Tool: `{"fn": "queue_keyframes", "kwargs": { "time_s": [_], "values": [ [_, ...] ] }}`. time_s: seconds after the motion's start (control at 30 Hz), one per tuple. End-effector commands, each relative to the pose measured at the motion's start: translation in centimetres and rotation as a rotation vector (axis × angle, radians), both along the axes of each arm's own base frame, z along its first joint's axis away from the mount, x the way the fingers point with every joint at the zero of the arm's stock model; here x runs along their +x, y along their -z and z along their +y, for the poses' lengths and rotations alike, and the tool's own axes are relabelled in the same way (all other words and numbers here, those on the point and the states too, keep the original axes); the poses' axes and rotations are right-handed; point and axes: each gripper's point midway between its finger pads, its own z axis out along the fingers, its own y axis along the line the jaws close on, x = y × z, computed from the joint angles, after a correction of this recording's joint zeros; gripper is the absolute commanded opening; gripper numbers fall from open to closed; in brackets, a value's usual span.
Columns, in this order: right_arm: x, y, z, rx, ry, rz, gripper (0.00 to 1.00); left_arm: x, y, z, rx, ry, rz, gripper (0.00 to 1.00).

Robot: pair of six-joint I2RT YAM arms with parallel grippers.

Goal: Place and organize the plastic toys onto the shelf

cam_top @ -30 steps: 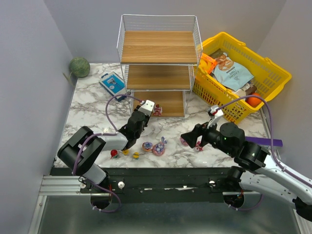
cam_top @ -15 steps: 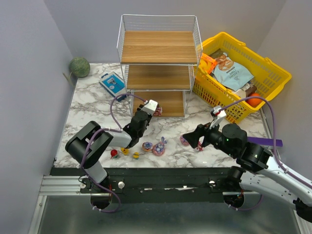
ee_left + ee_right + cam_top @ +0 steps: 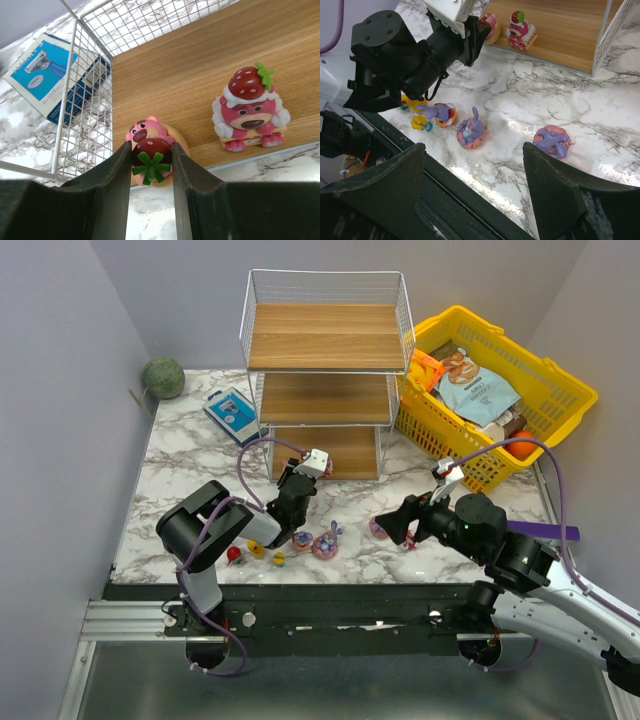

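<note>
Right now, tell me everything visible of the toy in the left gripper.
The pink toy is glossy plastic: a bear face, a dark red strawberry with green leaves, a tan base. It is tipped, clamped by the left gripper between its dark fingers at the front edge of the shelf's bottom board, beside a similar upright toy.

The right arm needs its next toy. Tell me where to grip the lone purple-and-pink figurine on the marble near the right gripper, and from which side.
Probably grip the purple-and-pink figurine across its round pink base, coming straight down from above. It sits low on the marble table, clear of the other toys, so the rim offers two free opposite sides; the purple top looks bumpy.
</note>
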Motion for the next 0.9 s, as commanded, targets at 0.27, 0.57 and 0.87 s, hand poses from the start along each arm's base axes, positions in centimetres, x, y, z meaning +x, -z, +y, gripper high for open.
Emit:
{"fn": "queue_keyframes", "kwargs": {
  "time_s": [0.27,0.57,0.87],
  "values": [
    [0.2,-0.7,-0.6,-0.008,0.026,-0.005,0.86,1.5,-1.9,0.5,-0.006,-0.102,-0.101,0.11],
    [0.2,-0.7,-0.5,-0.015,0.026,-0.005,0.86,1.9,-1.7,0.7,-0.044,-0.094,-0.076,0.23],
    [0.2,-0.6,-0.5,-0.020,0.021,-0.007,0.86,2.0,-1.7,0.7,-0.080,-0.058,-0.050,0.39]
  ]
}}
